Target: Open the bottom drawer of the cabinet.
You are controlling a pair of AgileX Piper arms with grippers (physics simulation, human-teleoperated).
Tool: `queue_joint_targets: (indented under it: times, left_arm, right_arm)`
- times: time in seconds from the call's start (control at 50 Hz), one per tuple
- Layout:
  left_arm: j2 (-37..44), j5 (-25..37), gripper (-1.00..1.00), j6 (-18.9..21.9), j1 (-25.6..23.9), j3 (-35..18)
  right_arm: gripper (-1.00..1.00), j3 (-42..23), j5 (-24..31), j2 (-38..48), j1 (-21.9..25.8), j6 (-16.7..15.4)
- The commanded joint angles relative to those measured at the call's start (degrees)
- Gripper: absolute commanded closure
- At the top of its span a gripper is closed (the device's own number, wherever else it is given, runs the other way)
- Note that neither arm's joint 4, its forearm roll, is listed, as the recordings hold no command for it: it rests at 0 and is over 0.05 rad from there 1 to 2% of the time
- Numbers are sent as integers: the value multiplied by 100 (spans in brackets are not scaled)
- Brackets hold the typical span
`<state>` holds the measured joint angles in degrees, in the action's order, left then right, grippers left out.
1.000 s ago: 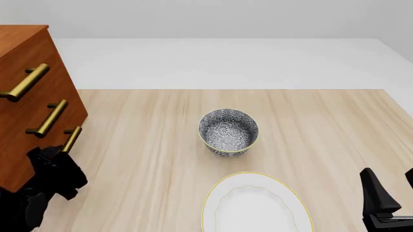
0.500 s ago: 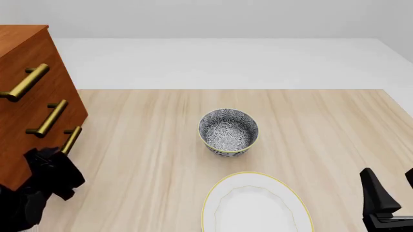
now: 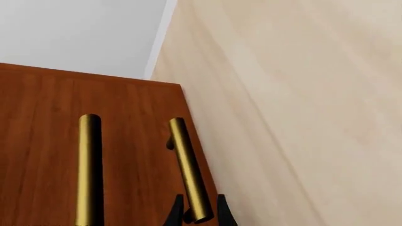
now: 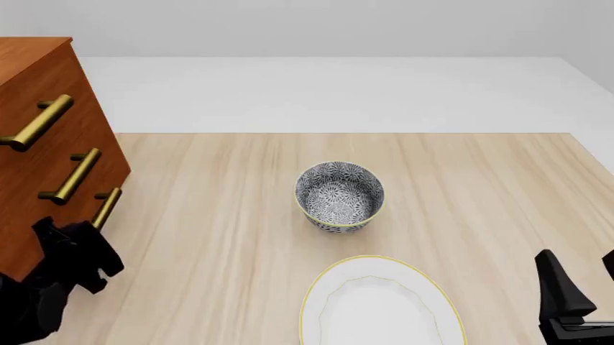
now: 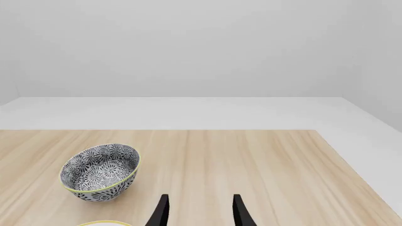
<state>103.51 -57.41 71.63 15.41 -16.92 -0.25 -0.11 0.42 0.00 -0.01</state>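
The reddish-brown cabinet (image 4: 39, 165) stands at the table's left edge, its three brass handles facing right. The bottom drawer (image 3: 157, 181) looks closed, flush with the fronts above it. Its brass handle (image 4: 106, 207) also shows in the left wrist view (image 3: 187, 165). My left gripper (image 4: 88, 233) is at the near end of that handle; in the left wrist view its gripper (image 3: 199, 212) has both black fingertips (image 3: 178, 211) pressed close on either side of the bar. My right gripper (image 4: 582, 277) is open and empty at the near right; its wrist view (image 5: 197, 209) shows the fingers apart.
A patterned blue-white bowl (image 4: 340, 195) stands mid-table, also in the right wrist view (image 5: 100, 172). A white plate with a yellow rim (image 4: 382, 305) lies at the near edge. The middle drawer's handle (image 3: 90, 169) runs beside the bottom one.
My left arm has shifted a little to the left, toward the cabinet. The drawer fronts and handles have not moved. The right arm is still.
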Motion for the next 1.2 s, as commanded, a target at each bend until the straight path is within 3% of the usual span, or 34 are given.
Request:
queue_joint_targets:
  times: [0.02,0.5,1.2]
  left_arm:
    - [266,12,100,156,27,11]
    - [130,166,100,494,-45,61]
    - [-436,667,100,490,-447,16]
  right_arm:
    - [-100,0,0,-1,0,0]
    - [-100,0,0,0,-1,1]
    - [-100,0,0,0,1,0]
